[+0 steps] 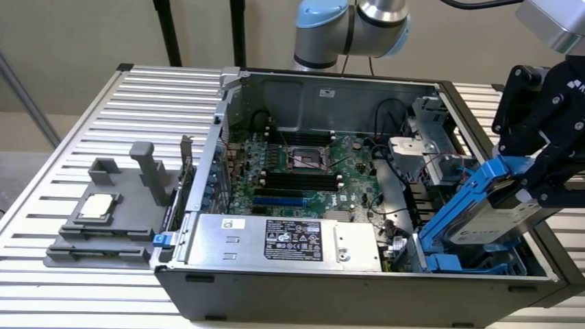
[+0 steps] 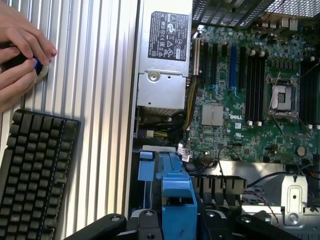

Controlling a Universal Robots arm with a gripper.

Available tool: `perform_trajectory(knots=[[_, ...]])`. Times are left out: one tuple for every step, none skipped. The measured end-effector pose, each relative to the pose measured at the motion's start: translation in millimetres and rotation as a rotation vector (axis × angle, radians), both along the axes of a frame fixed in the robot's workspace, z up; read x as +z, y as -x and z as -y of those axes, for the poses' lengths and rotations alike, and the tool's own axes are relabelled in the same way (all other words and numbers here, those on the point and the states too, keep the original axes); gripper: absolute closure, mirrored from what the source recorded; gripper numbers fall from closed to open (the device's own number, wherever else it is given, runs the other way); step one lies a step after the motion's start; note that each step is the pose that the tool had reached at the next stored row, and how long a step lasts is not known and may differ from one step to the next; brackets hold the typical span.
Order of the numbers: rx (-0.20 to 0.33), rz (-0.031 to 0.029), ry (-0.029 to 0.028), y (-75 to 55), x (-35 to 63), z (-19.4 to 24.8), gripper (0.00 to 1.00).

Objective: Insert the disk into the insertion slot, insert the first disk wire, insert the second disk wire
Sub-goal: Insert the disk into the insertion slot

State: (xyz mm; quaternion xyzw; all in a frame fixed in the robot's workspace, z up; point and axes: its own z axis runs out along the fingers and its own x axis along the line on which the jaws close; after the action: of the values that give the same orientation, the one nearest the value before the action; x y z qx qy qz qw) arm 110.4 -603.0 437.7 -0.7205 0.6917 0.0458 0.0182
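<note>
Over at the exterior view's right, at the near corner of the open computer case [image 1: 366, 291], the gripper [image 1: 535, 188] is clamped on the upper end of the disk [image 1: 494, 218]. It holds the disk tilted, label side up, with the low end dipping toward the insertion slot [image 1: 457, 264]. Whether the carrier's edge already touches the blue rails I cannot tell from where I stand. To my eye the disk step is under way and not yet seated. Doing it well seems to mean taking the tilt out so the blue frame lines up square with the bay's rails, then sliding straight without twisting. The dark cables [image 1: 395, 226] just beside the bay should stay out of the way. Inside the case lie the green motherboard [image 1: 302, 171] toward the far side and the silver power supply box [image 1: 283, 240] along the near wall. On the slatted table [image 1: 92, 103] at the exterior view's left, a grey fixture [image 1: 137, 181] cradles a small square chip [image 1: 96, 205]. From the wrist view, a person's hands [image 2: 20, 50] rest on the table beyond a black keyboard [image 2: 35, 175].
</note>
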Motion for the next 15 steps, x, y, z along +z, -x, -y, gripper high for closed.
perform_trajectory(knots=[[0.000,0.0000,0.0006,0.0,0.0,0.1,0.67],[0.000,0.0000,0.0010,-0.1,0.0,0.2,0.67],[0.000,0.0000,0.0011,-0.1,-0.1,0.3,0.67],[0.000,0.0000,0.0013,-0.1,-0.1,0.3,0.67],[0.000,0.0000,0.0014,-0.1,-0.2,0.4,0.67],[0.000,0.0000,0.0014,-0.1,-0.5,0.5,0.67],[0.000,0.0000,0.0013,-0.1,-0.9,0.6,0.67],[0.000,0.0000,0.0013,0.0,-1.4,0.6,0.67],[0.000,0.0000,0.0013,0.0,-2.0,0.6,0.67],[0.000,0.0001,0.0014,0.0,-2.5,0.6,0.67],[0.000,0.0000,0.0014,0.0,-3.1,0.7,0.67],[0.000,0.0001,0.0012,0.0,-3.8,0.7,0.67],[0.000,0.0000,0.0014,0.0,-4.4,0.7,0.67],[0.000,0.0000,0.0012,0.0,-5.2,0.7,0.67],[0.000,0.0000,0.0013,0.0,-6.1,0.8,0.67]])
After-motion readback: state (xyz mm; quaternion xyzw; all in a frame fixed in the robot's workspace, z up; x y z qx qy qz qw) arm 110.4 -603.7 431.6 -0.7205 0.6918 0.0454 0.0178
